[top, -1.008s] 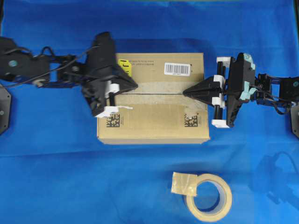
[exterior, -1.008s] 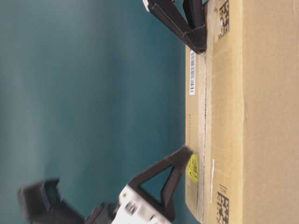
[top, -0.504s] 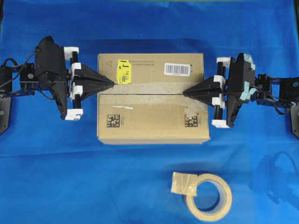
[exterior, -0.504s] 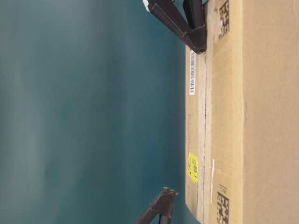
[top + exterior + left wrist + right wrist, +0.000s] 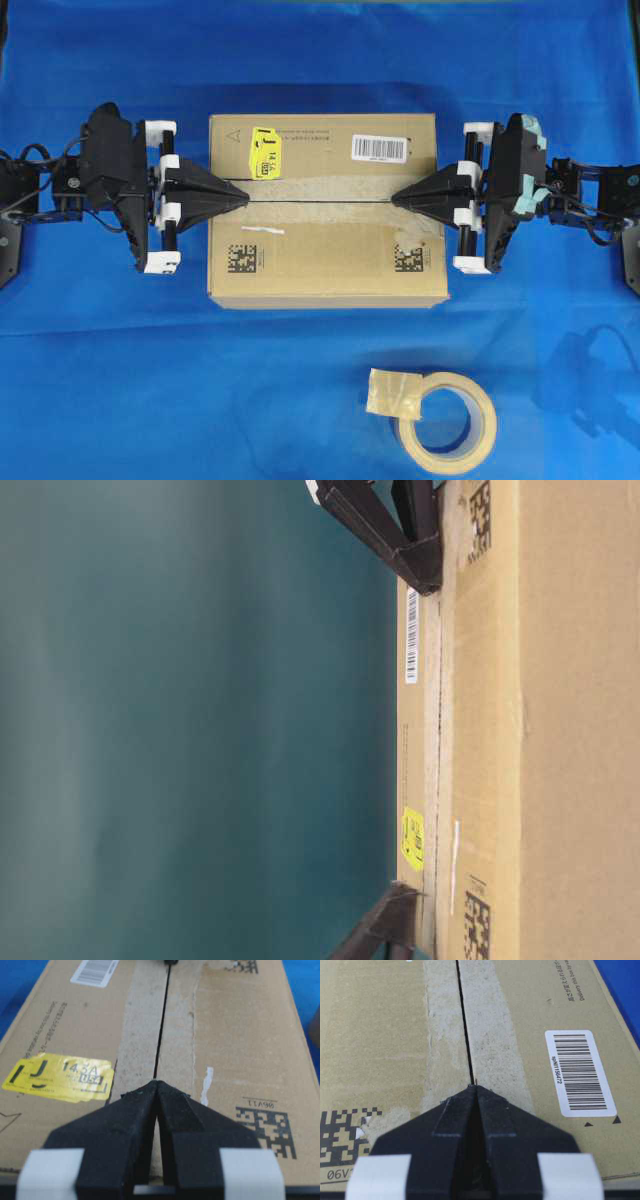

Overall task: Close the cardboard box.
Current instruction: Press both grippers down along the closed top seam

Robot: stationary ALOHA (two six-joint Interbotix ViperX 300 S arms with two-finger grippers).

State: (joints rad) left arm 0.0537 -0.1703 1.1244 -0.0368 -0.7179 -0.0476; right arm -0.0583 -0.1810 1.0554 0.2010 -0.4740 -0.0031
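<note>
Flaps of the cardboard box lie flat, meeting at a thin centre seam; closing looks essentially done. Your left gripper at 9 o'clock and right gripper at 3 o'clock rest pinched together, empty, on the seam ends. Only release remains, I judge.

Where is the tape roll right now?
In the overhead view, the tape roll lies on the blue cloth near the bottom edge, right of centre, in front of the cardboard box.

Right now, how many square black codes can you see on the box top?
2: one code near the left gripper's end, another code near the right gripper's end, both on the near flap. The sides are unseen.
</note>
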